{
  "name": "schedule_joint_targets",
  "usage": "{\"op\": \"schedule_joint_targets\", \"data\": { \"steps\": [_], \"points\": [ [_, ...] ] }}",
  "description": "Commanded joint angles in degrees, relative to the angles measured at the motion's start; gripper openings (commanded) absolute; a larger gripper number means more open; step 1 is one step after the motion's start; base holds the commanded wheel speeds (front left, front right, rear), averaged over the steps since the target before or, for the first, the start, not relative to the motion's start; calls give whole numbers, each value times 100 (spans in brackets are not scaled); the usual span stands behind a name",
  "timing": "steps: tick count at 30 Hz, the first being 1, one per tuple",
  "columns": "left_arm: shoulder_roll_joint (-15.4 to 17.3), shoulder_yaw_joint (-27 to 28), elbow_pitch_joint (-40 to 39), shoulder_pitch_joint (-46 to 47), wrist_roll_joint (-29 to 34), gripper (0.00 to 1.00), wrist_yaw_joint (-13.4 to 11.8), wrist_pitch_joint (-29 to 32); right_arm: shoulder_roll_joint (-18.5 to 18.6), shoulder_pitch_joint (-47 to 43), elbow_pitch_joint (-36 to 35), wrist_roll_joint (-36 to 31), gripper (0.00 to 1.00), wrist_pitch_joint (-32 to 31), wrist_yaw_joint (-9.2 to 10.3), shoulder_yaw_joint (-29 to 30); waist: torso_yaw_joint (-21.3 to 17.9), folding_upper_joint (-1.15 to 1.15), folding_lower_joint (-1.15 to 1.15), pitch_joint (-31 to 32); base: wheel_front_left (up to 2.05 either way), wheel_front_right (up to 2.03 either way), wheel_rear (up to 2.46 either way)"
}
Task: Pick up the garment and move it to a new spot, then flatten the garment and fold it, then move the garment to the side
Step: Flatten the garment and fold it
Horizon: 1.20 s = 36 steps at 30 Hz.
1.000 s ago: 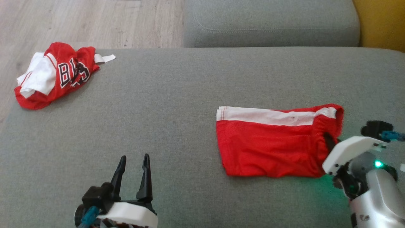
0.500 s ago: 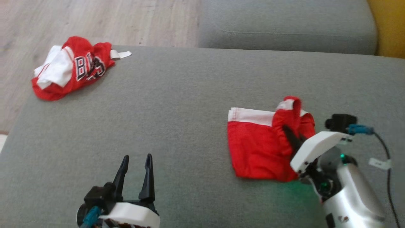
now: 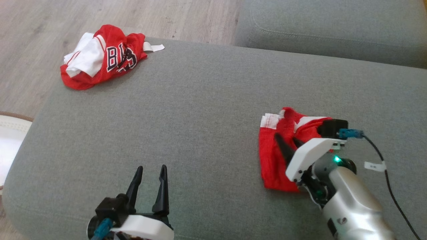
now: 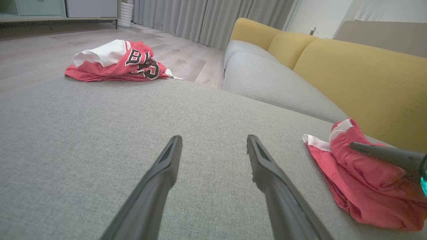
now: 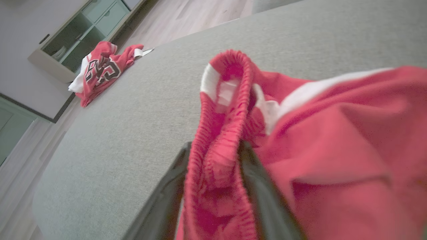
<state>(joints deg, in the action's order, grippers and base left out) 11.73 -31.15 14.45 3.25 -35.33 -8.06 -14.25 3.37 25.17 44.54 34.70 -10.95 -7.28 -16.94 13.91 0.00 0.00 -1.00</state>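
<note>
Altogether two garments: shorts toward sofa's right edge, waistband between right jaws, grip unclear; jersey, far-left corner; left jaws open.

red shorts folded over leftward, right pincer travelled with waistband

Right gripper: 2 black fingers, white shell, silver forearm.

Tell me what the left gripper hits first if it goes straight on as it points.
The way looks free: ahead of the left gripper lies bare cushion, and its line seems to pass right of the crumpled jersey. If it tilts downward, the cushion comes first; depth is unclear.
</note>
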Motion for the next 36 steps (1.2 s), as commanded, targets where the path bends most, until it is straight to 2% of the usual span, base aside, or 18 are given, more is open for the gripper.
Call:
{"op": "schedule_joint_targets", "data": {
  "steps": [1,6,11,21,27,36],
  "points": [
    [-16,197,-141,271,18,100,26,-54,-48,303,-157,6,100,153,-21,-277,4,0,0,17,0,0,0],
    [-22,230,-119,201,15,100,27,-60,-48,326,-230,-117,100,460,-21,-810,-74,0,0,82,0,0,0],
    [-13,253,-130,174,30,100,25,-64,-49,319,-320,-574,100,797,-21,-900,-208,0,0,139,0,0,0],
    [65,284,-280,157,106,100,-11,-67,-49,-251,-1004,-1966,100,1532,-21,15,-586,0,0,303,0,0,0],
    [134,302,-362,132,121,100,-77,-42,-49,-985,-1684,-2288,100,1603,-21,734,-803,0,0,435,0,0,0],
    [299,373,-377,-138,95,100,-195,-32,-49,-2082,-2582,-2600,100,1714,-21,1268,-1013,0,0,642,0,0,0]
  ]
}}
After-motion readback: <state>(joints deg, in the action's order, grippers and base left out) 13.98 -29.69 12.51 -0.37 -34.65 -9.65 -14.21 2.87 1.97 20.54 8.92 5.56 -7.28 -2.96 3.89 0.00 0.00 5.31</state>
